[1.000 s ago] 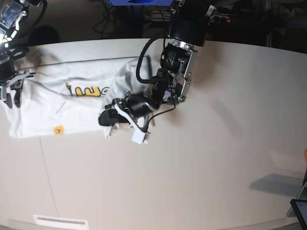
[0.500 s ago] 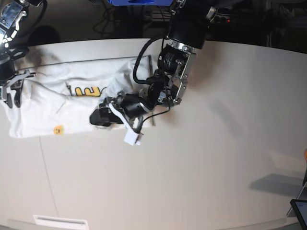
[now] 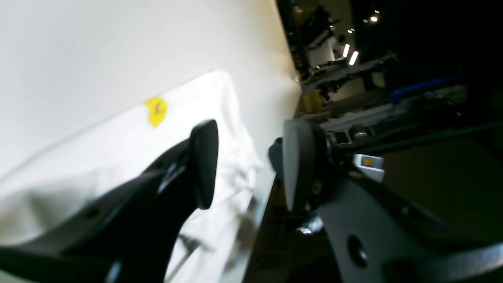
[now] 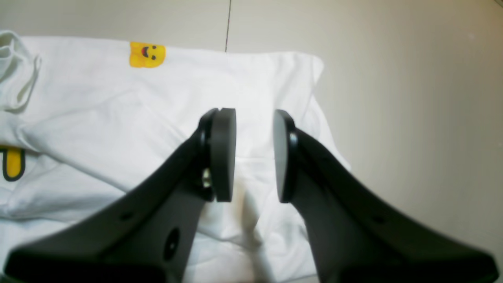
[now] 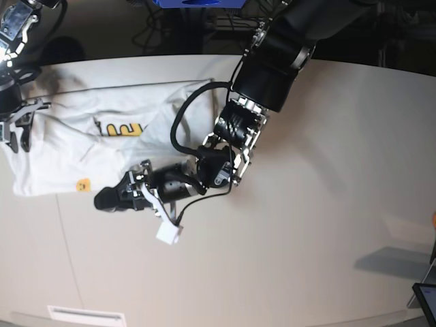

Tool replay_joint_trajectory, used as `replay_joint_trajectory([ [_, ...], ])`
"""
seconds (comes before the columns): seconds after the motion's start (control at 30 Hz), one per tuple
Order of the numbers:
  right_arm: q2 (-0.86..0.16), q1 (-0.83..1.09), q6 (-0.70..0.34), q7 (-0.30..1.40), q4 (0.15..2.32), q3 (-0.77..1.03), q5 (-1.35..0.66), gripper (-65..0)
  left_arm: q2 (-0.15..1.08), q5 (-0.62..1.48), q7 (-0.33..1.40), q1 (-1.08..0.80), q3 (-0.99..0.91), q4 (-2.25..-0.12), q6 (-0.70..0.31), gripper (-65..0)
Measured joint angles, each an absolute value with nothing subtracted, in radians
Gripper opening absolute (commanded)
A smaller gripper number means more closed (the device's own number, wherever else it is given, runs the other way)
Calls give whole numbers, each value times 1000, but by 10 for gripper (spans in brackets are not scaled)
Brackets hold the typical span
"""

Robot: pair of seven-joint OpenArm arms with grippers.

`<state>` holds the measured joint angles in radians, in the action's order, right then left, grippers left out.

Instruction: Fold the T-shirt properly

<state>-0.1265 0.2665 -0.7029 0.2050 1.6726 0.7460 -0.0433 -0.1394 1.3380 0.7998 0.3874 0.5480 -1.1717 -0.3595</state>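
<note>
The white T-shirt [image 5: 75, 153] lies partly folded at the left of the pale table [image 5: 306, 204]. Yellow print letters [image 5: 119, 129] and a small yellow smiley [image 5: 83, 184] show on it. My left gripper [image 5: 109, 199] reaches far left and hovers high above the shirt's front edge, just right of the smiley. In the left wrist view it [image 3: 249, 165] is open and empty, with the shirt [image 3: 118, 157] beyond it. My right gripper [image 5: 15, 133] hovers over the shirt's left end. In the right wrist view it [image 4: 253, 153] is open above white cloth [image 4: 118, 118].
The left arm [image 5: 231, 136] lies across the shirt's right part and hides it. A white tag [image 5: 168, 234] hangs from its wrist. A dark tablet corner [image 5: 426, 296] sits at the front right. A white strip [image 5: 85, 315] lies at the front left edge. Dark clutter stands behind the table.
My left arm has stretched out, and its gripper has swept left and forward along the shirt's front edge toward the smiley. The right arm has not moved.
</note>
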Motion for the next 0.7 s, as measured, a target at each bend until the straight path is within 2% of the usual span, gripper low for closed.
replay_joint_trajectory([
  [0.13,-128,283,-698,204,1673,722,-42,-489,-142,1336,797,449,545,-1312,-364,-411],
  [0.17,-128,291,-696,204,1673,707,-42,-490,-145,1306,793,451,541,-1368,-347,-450],
  [0.27,-128,325,-706,198,1679,663,-42,-490,-104,1166,794,421,551,-1509,-216,-638],
  [0.33,-128,340,-707,210,1697,646,-37,-492,-37,1061,799,362,548,-1564,-130,-650],
  [0.43,-132,341,-698,202,1778,622,-39,-492,94,933,819,276,541,-1611,-96,-650],
  [0.53,-133,351,-701,195,1875,588,-45,-492,178,824,811,205,508,-1666,12,-650],
  [0.67,-141,430,-696,205,1970,467,-41,-503,257,642,816,70,410,-1762,27,-650],
  [0.7,-138,442,-702,204,1973,429,-42,-535,266,602,818,37,377,-1784,29,-650],
])
